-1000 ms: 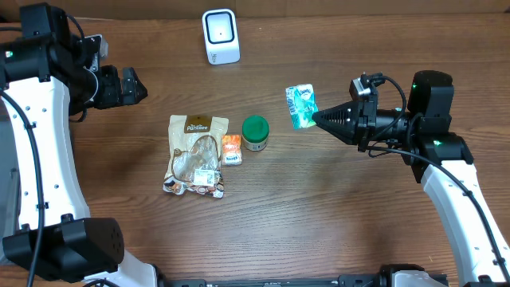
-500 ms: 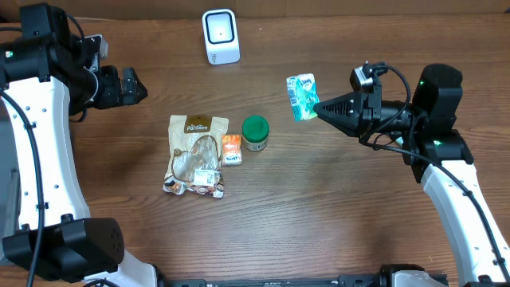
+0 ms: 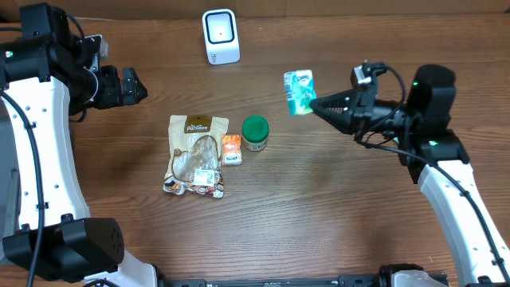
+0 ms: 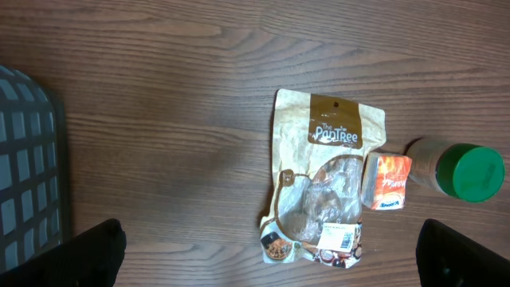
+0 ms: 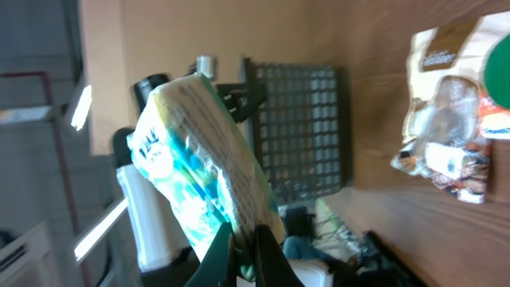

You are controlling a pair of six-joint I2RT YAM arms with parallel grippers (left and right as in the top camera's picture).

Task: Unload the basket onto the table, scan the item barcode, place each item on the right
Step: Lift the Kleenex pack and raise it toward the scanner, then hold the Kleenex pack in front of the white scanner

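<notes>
**Overhead: packet pinched in right fingers, held above the counter right of the scanner**

Right fingers are closed tight on the green-and-white packet. The grip is on the packet's right edge, in its lower half. The rest of the packet sticks out to the left, past the fingertips. The packet is off the counter, level with the fingertips. It sits well right of the white scanner and up-right of the green-lidded jar.

The packet's long axis runs far-to-near across the counter, tilted a little. The top end leans left, toward the scanner side. The printed face is up toward the overhead camera, and the right fingers point left along the counter.

In the right wrist view, the packet rises from the closed fingertips at bottom centre toward the upper left. Its long axis is diagonal there, with only the bottom edge clamped. Can't tell where the barcode is.

Left fingers are far left, well apart from everything and spread fully wide, holding nothing. The left wrist view shows both tips at the bottom corners with the snack bag's lower end in view between them.

The snack bag, orange sachet and jar lie in a row mid-counter. The sachet is just beside the bag and the jar. A dark basket is at the left edge of the left wrist view.
</notes>
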